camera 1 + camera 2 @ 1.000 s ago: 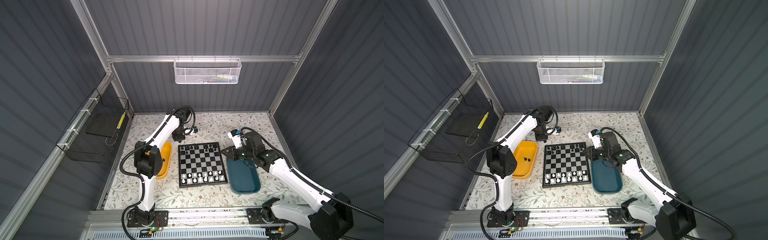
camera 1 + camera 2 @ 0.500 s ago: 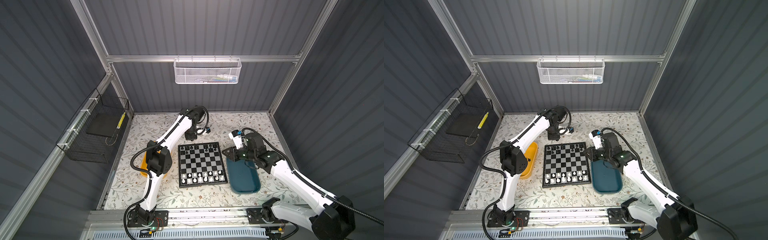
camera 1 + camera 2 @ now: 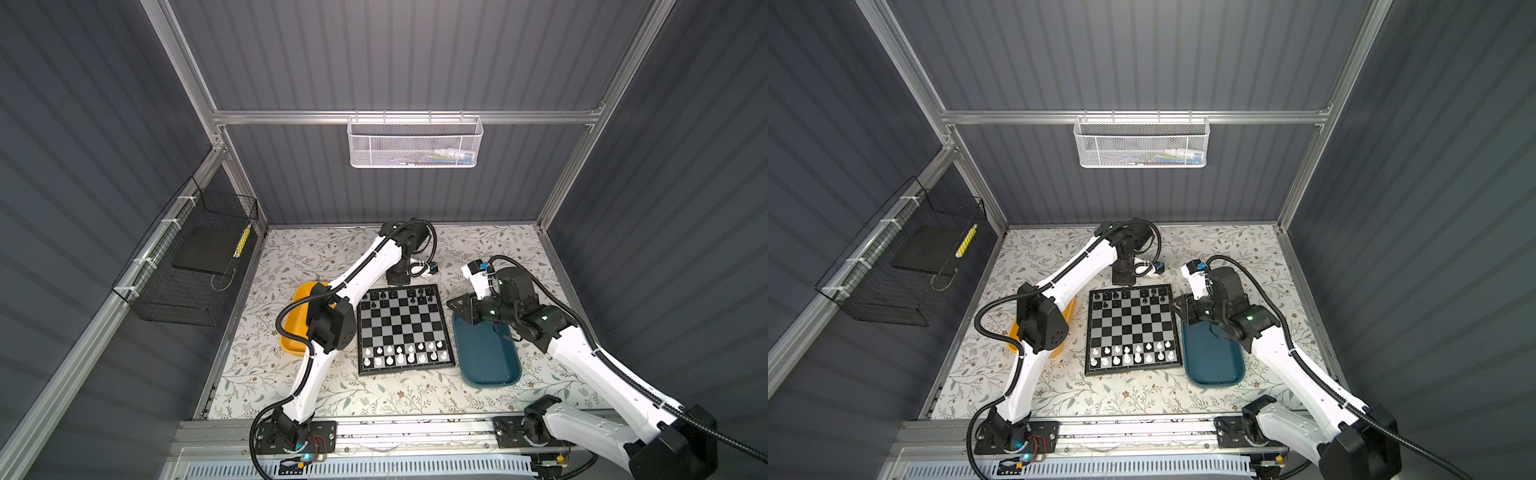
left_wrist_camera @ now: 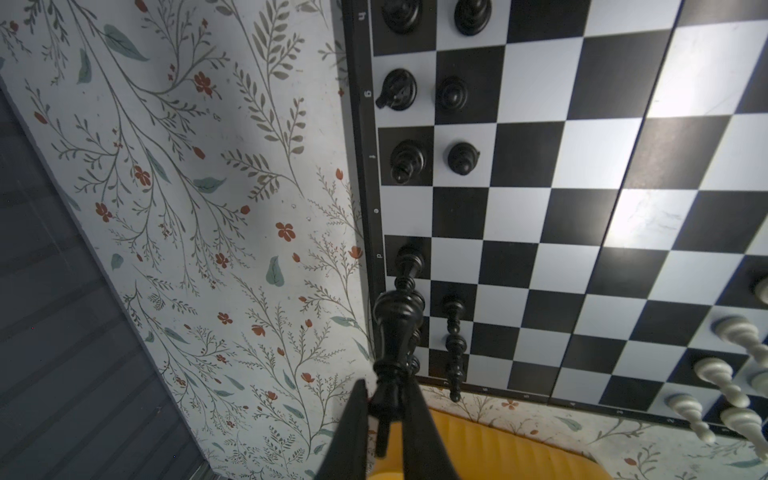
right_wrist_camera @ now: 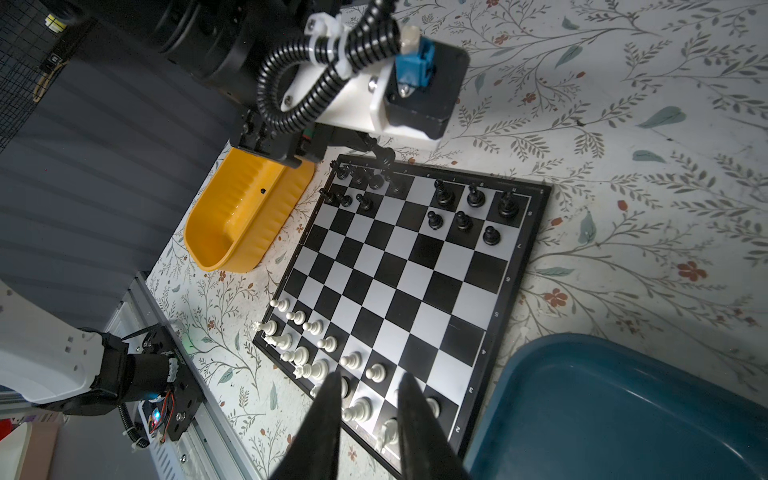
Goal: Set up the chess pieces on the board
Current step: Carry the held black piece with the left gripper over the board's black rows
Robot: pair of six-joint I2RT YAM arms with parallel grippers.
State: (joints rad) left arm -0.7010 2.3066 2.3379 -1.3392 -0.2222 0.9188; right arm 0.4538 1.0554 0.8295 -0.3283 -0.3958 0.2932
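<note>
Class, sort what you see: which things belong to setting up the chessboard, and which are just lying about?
Job in hand: board; black pieces; white pieces; yellow tray; black piece gripped by the left gripper; right gripper.

Lying about: teal tray; white basket; black wire basket.

This is a robotics lab test cell. The desk (image 3: 332, 257), covered in a floral sheet, is boxed in by an aluminium frame (image 3: 291, 117) and dark grey ribbed panels (image 3: 415, 54). White robot arms (image 3: 370, 266) are bolted to a metal rail (image 3: 415, 428) along the desk's front edge. A white mesh basket (image 3: 415, 145) hangs above the desk's back, and a black wire basket (image 3: 187, 270) hangs at its left.
</note>
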